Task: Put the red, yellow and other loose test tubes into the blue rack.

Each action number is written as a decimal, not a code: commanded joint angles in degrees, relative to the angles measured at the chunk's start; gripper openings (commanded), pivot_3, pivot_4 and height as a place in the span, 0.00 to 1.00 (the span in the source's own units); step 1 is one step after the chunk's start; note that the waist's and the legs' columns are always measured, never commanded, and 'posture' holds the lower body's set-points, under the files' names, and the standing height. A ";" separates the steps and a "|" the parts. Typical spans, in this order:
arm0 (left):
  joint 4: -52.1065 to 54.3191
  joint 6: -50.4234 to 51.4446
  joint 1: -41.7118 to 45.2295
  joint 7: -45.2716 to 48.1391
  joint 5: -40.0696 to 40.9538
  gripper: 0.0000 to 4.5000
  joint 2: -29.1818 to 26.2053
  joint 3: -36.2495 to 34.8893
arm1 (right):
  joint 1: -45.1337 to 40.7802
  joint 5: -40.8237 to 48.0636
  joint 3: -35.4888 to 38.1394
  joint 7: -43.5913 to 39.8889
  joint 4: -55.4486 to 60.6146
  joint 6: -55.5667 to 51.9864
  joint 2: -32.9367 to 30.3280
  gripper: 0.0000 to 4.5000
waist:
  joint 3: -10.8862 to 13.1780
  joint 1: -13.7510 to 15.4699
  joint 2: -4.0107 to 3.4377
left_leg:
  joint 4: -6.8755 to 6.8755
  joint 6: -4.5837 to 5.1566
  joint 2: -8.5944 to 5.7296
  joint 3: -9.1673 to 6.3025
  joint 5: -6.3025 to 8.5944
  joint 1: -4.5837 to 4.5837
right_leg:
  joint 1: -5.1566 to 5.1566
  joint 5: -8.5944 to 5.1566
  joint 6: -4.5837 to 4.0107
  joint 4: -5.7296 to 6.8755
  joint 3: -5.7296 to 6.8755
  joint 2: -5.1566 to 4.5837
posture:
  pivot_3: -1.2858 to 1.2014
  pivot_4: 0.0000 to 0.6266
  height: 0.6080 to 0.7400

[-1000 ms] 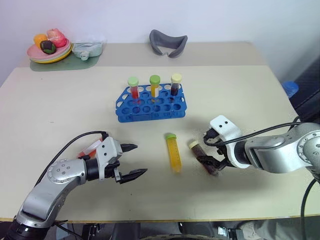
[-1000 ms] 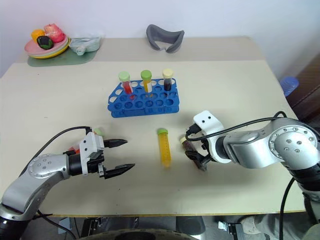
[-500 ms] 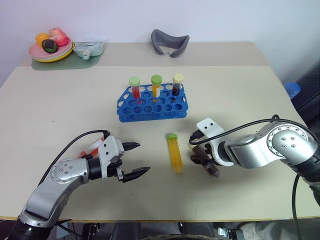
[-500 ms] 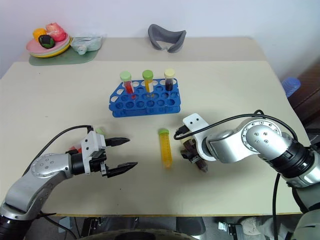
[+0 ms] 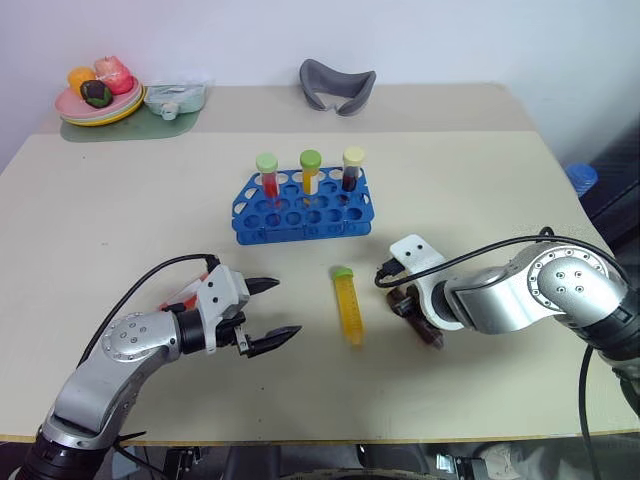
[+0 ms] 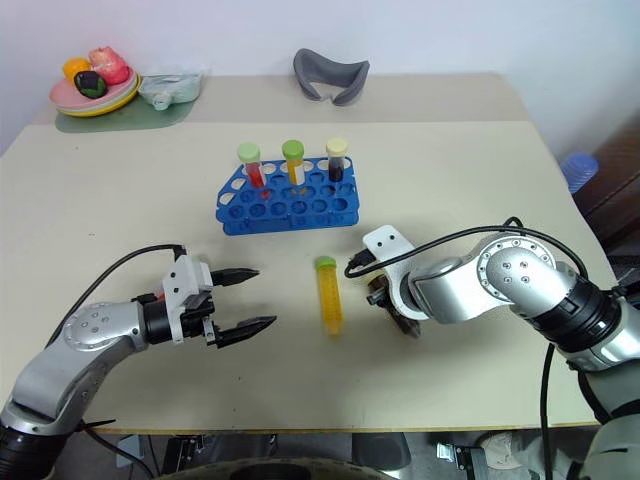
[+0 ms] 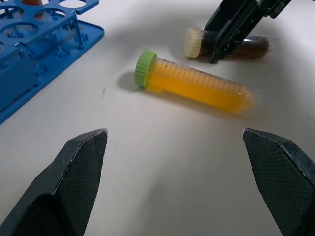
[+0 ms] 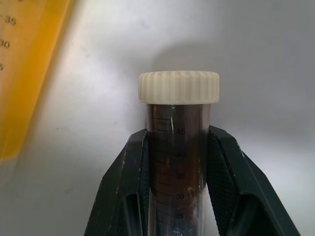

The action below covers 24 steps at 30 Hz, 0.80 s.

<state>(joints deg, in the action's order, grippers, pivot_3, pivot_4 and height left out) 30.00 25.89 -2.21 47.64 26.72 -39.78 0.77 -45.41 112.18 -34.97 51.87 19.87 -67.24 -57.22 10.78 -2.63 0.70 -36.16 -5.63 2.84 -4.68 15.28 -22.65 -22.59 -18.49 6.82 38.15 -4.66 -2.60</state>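
Observation:
The blue rack (image 5: 303,212) stands mid-table with three capped tubes upright in its back row. In front of it a yellow test tube (image 5: 349,306) with a green cap lies loose. Just to its right lies a dark maroon tube (image 8: 178,88) with a cream cap, and my right gripper (image 5: 418,320) points steeply down, shut on its body just below the cap. My left gripper (image 5: 288,308) hovers open to the left of the yellow tube, pointing toward it with nothing between its fingers. A red tube (image 5: 185,294) lies partly hidden behind my left hand.
At the back left sit a plate of toy food (image 5: 95,100) and a clear bag (image 5: 176,97) on a green mat. A grey curved object (image 5: 337,85) lies at the back centre. The table's front edge runs close below both arms.
My right gripper slid in over the dark maroon tube and closed on it; it stood open a second ago. The left arm has moved slightly and the yellow tube has not moved.

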 commanded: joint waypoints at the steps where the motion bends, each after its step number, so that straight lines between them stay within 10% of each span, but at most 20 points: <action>1: 0.71 0.91 -0.79 -3.14 2.20 1.00 1.20 -5.40 | -4.66 -12.00 7.63 -8.31 4.50 1.50 1.56 0.27 | 0.03 0.02 -0.05 | 0.00 0.00 0.00 0.01 0.00 -0.03 | -0.05 0.00 0.00 0.03 -0.01 0.00 | 0.52 0.24 1.00; 7: -0.22 1.69 -2.09 -7.11 3.49 1.00 3.83 -9.79 | -1.31 -45.39 13.37 -35.54 9.35 17.70 5.87 0.27 | 0.01 0.35 -0.03 | 0.03 0.00 0.00 -0.06 0.00 -0.34 | -0.25 0.00 0.02 -0.08 0.09 0.00 | 0.52 0.24 1.00; 14: -3.56 0.39 1.44 -11.12 2.34 1.00 9.00 -9.42 | 3.51 -76.98 13.11 -44.08 -6.14 43.22 25.46 0.27 | 0.00 0.07 -0.01 | -0.08 -0.06 -0.02 -0.07 -0.04 -0.44 | -0.34 0.02 0.03 0.04 0.13 -0.02 | 0.52 0.24 1.00; 24: -1.14 0.39 0.94 -12.19 3.10 1.00 10.89 -8.57 | 13.09 -93.96 18.17 -53.10 -16.46 62.71 40.01 0.27 | -0.01 0.08 -0.02 | -0.06 -0.13 -0.02 -0.06 -0.07 -0.60 | -0.53 0.03 0.03 0.12 0.12 -0.06 | 0.52 0.24 1.00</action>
<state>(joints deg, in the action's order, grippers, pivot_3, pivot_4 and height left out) 26.18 27.20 -0.99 35.74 29.26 -29.05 -7.48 -32.12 19.53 -19.53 0.00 2.19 -7.61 -18.15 10.77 -2.55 0.68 -36.23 -5.76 2.82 -4.74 15.21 -23.23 -23.12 -18.46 6.85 38.30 -4.54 -2.65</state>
